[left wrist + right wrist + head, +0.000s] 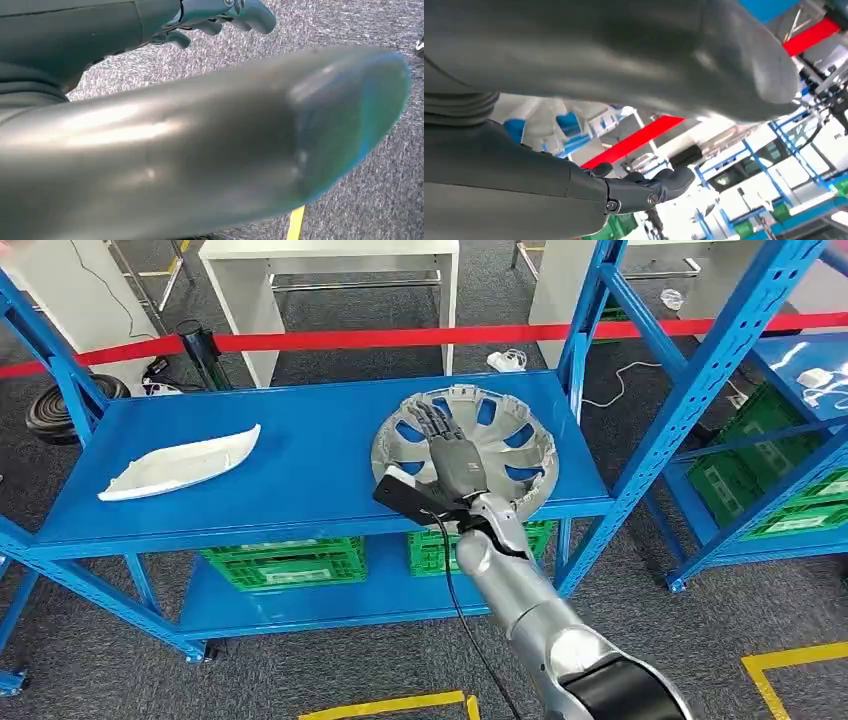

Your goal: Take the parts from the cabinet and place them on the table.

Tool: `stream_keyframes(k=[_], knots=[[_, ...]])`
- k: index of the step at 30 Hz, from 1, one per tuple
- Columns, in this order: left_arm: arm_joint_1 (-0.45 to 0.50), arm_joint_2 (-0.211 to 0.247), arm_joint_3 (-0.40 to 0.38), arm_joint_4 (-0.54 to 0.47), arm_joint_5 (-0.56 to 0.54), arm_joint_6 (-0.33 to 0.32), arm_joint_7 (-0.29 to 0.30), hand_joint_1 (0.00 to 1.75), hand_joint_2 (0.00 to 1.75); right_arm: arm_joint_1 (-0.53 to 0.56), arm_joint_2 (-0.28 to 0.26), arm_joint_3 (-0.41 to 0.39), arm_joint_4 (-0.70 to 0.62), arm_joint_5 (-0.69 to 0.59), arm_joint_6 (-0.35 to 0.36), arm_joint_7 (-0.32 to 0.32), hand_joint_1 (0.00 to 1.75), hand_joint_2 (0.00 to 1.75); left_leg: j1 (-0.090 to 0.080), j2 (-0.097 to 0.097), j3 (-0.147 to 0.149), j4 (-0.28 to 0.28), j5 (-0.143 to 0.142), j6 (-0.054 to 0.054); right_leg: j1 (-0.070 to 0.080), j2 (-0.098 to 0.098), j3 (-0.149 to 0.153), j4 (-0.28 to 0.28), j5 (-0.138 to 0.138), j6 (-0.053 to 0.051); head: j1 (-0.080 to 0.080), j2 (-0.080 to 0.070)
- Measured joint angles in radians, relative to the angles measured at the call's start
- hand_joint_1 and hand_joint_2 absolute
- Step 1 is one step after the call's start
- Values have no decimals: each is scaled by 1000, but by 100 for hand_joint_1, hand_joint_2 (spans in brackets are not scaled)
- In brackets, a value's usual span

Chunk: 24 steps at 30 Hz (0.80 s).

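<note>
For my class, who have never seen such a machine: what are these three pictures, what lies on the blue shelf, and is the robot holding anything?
A two-armed humanoid robot took them. The wide picture comes from its head, looking down at a blue shelf. On it lie a white curved part and a grey wheel cover. The right hand is stretched flat over the wheel cover with its fingers apart, gripping nothing. The other two pictures come from cameras at the wrists, so they look tilted. One shows the left hand over grey carpet, with its fingers open and nothing in them. Green crates stand on the lower shelf.
</note>
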Motion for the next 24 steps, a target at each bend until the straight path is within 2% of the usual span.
stream_keyframes(k=[5, 9, 16, 24], knots=[[-12, -9, 0, 0, -10, 2, -3, 0, 0, 33, 22, 11, 15, -10, 27, 11, 0, 0, 0, 0, 0, 0, 0, 0, 0, 0, 0, 0, 0, 0, 0, 0], [-13, -12, 0, 0, -17, 8, 14, 0, 0, 54, 19, 23, 42, 3, 27, 70, 0, 0, 0, 0, 0, 0, 0, 0, 0, 0, 0, 0, 0, 0, 0, 0], [-14, -13, 18, 0, 46, 3, 7, 0, 0, 79, 6, 37, 81, 14, 40, 109, 0, 0, 0, 1, 0, 0, -1, -1, 0, 0, 0, 0, 0, 0, 0, 0], [-13, -12, 43, 0, 56, 3, 7, 0, 0, 100, -31, 53, 101, 26, 39, 138, 0, 0, 0, 0, 0, 0, -1, -1, 0, 0, 0, 0, 0, 0, 0, 0]])
